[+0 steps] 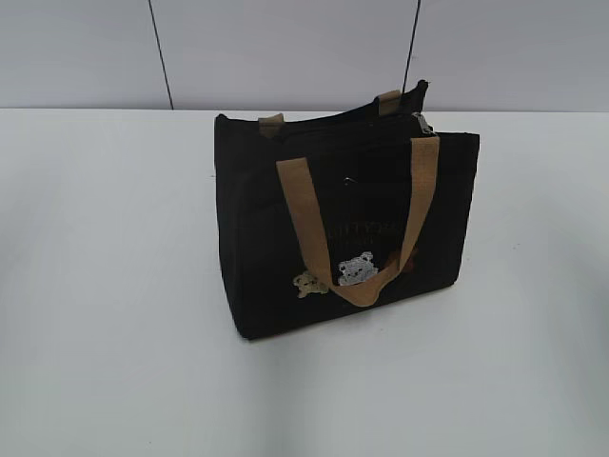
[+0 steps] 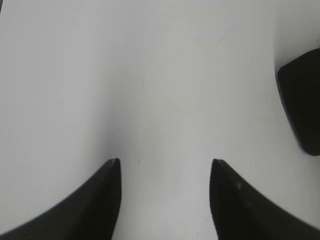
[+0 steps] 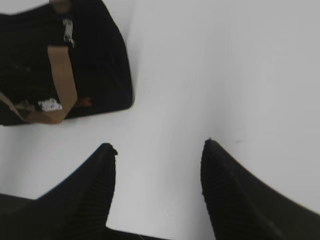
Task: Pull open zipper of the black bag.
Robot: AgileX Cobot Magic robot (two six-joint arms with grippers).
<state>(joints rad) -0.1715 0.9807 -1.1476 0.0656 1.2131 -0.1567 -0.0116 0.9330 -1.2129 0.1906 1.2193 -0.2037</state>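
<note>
One black bag [image 1: 285,238] stands upright, zipper [image 1: 333,116] shut, contents hidden.

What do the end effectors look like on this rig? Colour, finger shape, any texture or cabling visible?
Only the fingers show, in the wrist views. Left end effector: two black fingers, broad at the base, curving to narrow pointed tips, smooth matte finish. Right end effector: same black tapered shape, with a smooth matte finish on its fingers. No cables, markings or arm links visible; neither appears in the exterior view.

White table [image 1: 114,286] before a pale panelled wall [image 1: 285,48] with dark seams.
</note>
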